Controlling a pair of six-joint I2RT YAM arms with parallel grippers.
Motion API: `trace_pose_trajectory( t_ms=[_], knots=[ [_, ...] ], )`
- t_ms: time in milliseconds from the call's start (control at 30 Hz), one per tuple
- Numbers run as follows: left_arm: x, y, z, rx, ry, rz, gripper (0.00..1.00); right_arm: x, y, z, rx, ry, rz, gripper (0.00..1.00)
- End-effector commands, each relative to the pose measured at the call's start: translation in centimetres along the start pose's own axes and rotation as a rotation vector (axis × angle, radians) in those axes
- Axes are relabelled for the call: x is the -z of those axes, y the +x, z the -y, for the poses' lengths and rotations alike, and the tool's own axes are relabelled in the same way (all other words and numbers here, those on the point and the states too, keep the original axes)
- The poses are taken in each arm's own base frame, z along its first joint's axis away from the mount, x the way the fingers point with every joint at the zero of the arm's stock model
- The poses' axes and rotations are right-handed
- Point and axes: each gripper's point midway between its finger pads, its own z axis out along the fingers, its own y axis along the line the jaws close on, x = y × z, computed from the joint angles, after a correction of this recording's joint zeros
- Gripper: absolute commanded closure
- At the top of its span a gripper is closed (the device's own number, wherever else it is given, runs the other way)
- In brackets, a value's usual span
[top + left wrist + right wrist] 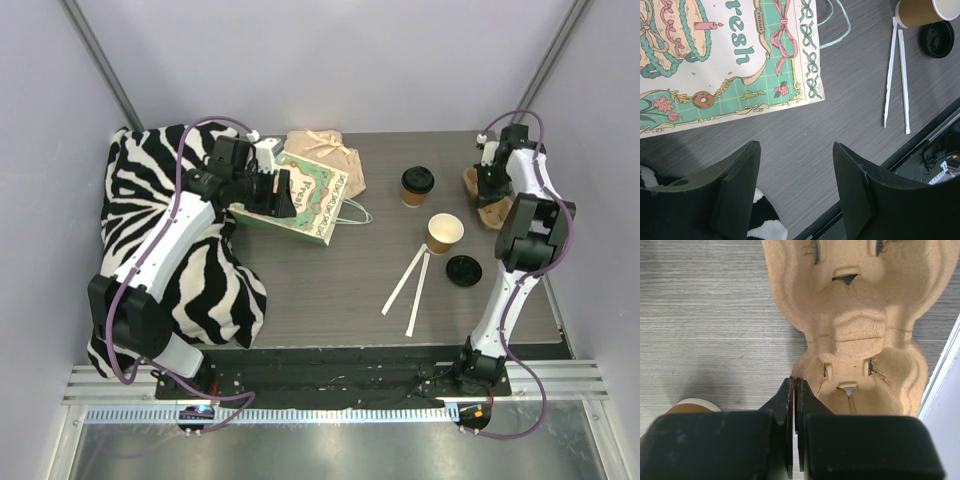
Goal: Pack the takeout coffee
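The takeout coffee, a brown cup with a black lid, stands upright at the back centre-right of the table. My right gripper is to its right, over a pulp cup carrier. In the right wrist view the right gripper is shut, its tips against the near left rim of the cup carrier; whether the rim is pinched is hidden. My left gripper hovers open over a printed paper bag. The left wrist view shows the left gripper holding nothing.
An open brown cup stands in front of the coffee, with a loose black lid and two white straws nearby. A crumpled brown bag lies behind the printed bag. Zebra-print cloth covers the table's left side.
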Motion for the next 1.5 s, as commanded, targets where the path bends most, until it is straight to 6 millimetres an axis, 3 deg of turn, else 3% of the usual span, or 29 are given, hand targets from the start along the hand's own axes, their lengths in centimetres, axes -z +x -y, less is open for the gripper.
trace_pose_trajectory(
  t_ms=[0,233,533,667,700,800,833,867,1000,1133,1467],
  knots=[
    [0.1,-1.1,0.3,-0.01,0.024,0.039,0.36,5.9,-3.4,0.3,0.014,0.02,0.158,0.99],
    [-0.3,-1.1,0.5,-0.002,0.045,0.032,0.36,8.7,-4.5,1.1,0.035,0.064,0.225,0.99],
    [-0.8,-1.4,0.6,0.0,0.054,0.03,0.35,11.0,-5.3,1.5,0.058,0.086,0.272,0.99],
    [-0.8,-1.4,0.7,0.002,0.059,0.032,0.35,10.9,-4.7,1.5,0.076,0.085,0.232,0.99],
    [-0.8,-1.3,0.6,0.006,0.058,0.029,0.36,10.2,-4.4,1.2,0.077,0.061,0.209,0.99],
    [-0.8,-1.5,0.7,0.009,0.062,0.033,0.35,9.3,-3.8,0.1,0.045,-0.001,0.187,0.76],
    [-0.8,-1.5,0.7,0.009,0.062,0.033,0.35,8.9,-3.7,-0.2,0.035,-0.014,0.181,0.62],
    [-0.8,-1.5,0.7,0.009,0.06,0.033,0.35,8.5,-3.6,-0.4,0.028,-0.026,0.173,0.6],
    [-0.7,-1.4,0.6,0.008,0.055,0.034,0.35,6.6,-3.3,-1.3,0.035,-0.041,0.136,0.58],
    [-0.8,-1.2,0.5,0.007,0.052,0.029,0.35,4.3,-3.6,-0.5,0.021,0.005,0.113,0.57],
    [-0.8,-1.1,0.5,0.005,0.05,0.026,0.35,1.3,-1.8,0.7,0.055,0.041,0.029,0.52]
  ],
)
